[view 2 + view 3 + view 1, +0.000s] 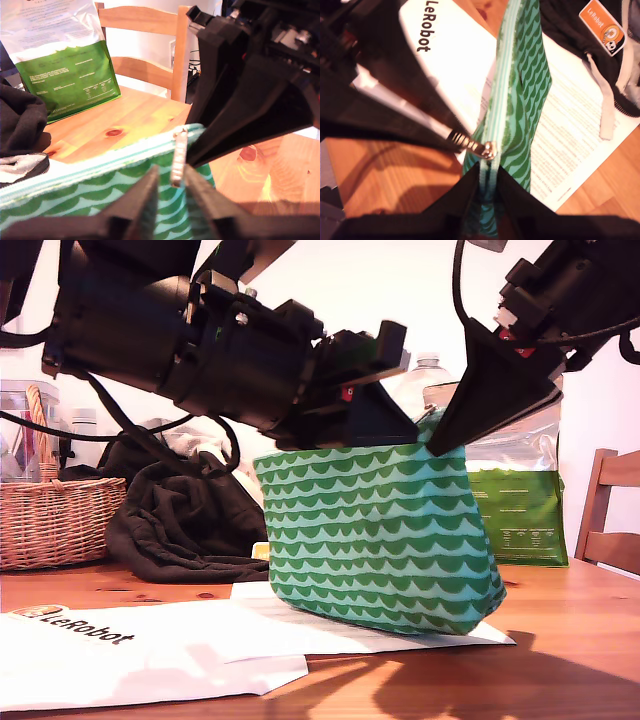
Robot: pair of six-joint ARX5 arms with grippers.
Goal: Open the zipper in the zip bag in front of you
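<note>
- My first gripper (pixel 171 187) reaches in from 9 o'clock of the exterior view, nearly level. Its two black fingers are pinched on the pull tab (pixel 178 155) of the zipper (pixel 492 100).
- My second gripper (pixel 487 185) comes down steeply from 1 o'clock of the exterior view. Its jaws are clamped on the top end of the zip bag (pixel 380 540), just beyond the slider.
- The two grippers meet tip to tip at the bag's upper corner, toward 1 o'clock of the bag in the exterior view.
- There is one zip bag. It stands on its long edge at the middle of the exterior view, held up by both grippers, with its lower edge on the paper sheets (pixel 130 640).
- The zip bag is soft fabric, mint with rows of dark-green scallops. The zipper is a pale teal ribbed tape along its top edge, and its tab is slim silver metal.
- The zipper tape looks shut along the length that shows.
- Two white paper sheets overlap on the table (pixel 580 640), which is knotty orange wood; one sheet is printed "LeRobot".
- One woven wicker basket (pixel 50 520) sits at 9 o'clock of the exterior view.
- One crumpled black garment (pixel 170 520) lies between the wicker basket and the zip bag. It carries an orange tag (pixel 601 26).
- One glossy silver-and-green foil bag (pixel 515 510) stands behind the zip bag, at 3 o'clock of it.
- One wooden chair (pixel 610 510) shows at 3 o'clock of the exterior view.
</note>
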